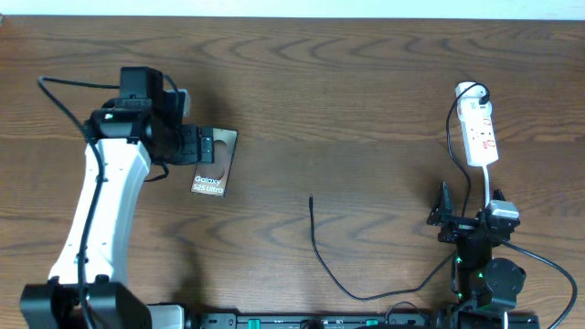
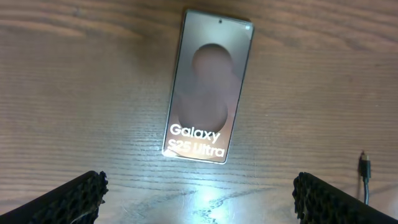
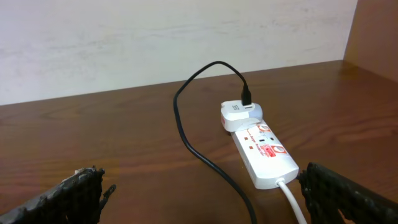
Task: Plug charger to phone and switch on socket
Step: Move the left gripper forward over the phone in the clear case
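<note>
Phone [image 1: 213, 164] [image 2: 208, 87] first: you are looking at a flat rectangular slab with a brown-black face, lying face up on the dark brown wooden table [image 1: 366, 91]. White lettering reading "Galaxy S25 Ultra" is showing at one end. A round dark blob is sitting above the lettering, and a thin pale rim is running around the edge.

Your left pincer [image 1: 196, 144] [image 2: 202, 202] is standing wide open and gripping nothing. In its wrist view the phone is lying just ahead of the black ridged fingertips [image 2: 74, 199], lettered end nearest them and not touching them.

The long thin black charger cable [image 1: 315, 247] [image 3: 186, 137] is ending in a small slim black plug tip [image 1: 311, 197] [image 2: 364, 165]. That tip is resting loose on the wood off to the right of your left pincer, apart from the phone.

Your right pincer [image 1: 471, 212] [image 3: 208, 199] is also spread wide and carrying nothing. Ahead of it and slightly to its right, the small white elongated power strip [image 1: 480, 135] [image 3: 264, 152] is lying on the table. Red markings are showing on its top, too small to read. The black cable is arching out of a white plug [image 3: 239, 115] at the strip's far end. From there it is running back past the pincer, while a white cord [image 3: 292, 199] is leaving the near end. You cannot tell whether the switch is on.
</note>
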Robot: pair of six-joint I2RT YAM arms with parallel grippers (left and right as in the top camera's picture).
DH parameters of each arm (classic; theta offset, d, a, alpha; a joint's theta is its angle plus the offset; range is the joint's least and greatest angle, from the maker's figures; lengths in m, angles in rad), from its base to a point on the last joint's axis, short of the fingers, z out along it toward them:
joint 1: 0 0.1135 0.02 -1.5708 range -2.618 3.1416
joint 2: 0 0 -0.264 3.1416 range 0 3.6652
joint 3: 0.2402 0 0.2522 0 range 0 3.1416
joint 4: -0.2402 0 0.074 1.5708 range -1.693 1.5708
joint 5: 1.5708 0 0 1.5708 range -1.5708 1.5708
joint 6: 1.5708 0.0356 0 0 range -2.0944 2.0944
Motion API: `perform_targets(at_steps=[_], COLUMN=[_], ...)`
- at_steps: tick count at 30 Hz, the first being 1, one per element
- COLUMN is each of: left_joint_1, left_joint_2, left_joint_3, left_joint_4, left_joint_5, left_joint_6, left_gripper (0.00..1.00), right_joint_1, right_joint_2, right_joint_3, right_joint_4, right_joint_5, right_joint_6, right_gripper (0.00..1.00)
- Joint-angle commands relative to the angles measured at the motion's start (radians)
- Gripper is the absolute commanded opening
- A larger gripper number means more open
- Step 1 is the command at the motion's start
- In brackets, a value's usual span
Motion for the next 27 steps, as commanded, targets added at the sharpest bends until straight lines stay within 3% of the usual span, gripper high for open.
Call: perform_targets(at_steps=[1,15,16,18,19,20,21,22,27], left_joint_1=[-0.003,-0.039,-0.038,-0.038,-0.038,-0.038,-0.038,-0.038,-0.039], left_joint_2=[0.073,0.294,0.294,0.294,0.294,0.294,0.294,0.294,0.301], left_joint_3=[0.033,0.152,0.152,0.152,0.152,0.152,0.152,0.152,0.152], left_joint_4=[-0.007,-0.026,-0.023,-0.019,-0.018,-0.015,-0.012,-0.01,-0.006], left_joint_5=[-0.058,-0.043,-0.043,-0.043,-0.043,-0.043,-0.043,-0.043,-0.043], left_joint_6=[-0.074,-0.011,-0.008,-0.005,-0.002,0.0,0.003,0.003,0.019], left_gripper=[0.98,0.98,0.93,0.59,0.53,0.53,0.79,0.98,0.98], right_joint_1=[0.015,0.015,0.015,0.015,0.015,0.015,0.015,0.015,0.015], right_joint_2=[-0.002,-0.002,-0.002,-0.002,-0.002,-0.002,-0.002,-0.002,-0.002], right_joint_3=[-0.001,-0.001,-0.001,-0.001,-0.001,-0.001,-0.001,-0.001,-0.001], right_joint_4=[-0.004,-0.004,-0.004,-0.004,-0.004,-0.004,-0.004,-0.004,-0.004], right_joint_5=[0.002,0.002,0.002,0.002,0.002,0.002,0.002,0.002,0.002], right_joint_6=[-0.009,-0.009,-0.009,-0.009,-0.009,-0.009,-0.009,-0.009,-0.009], right_gripper=[0.99,0.99,0.99,0.99,0.99,0.99,0.99,0.99,0.99])
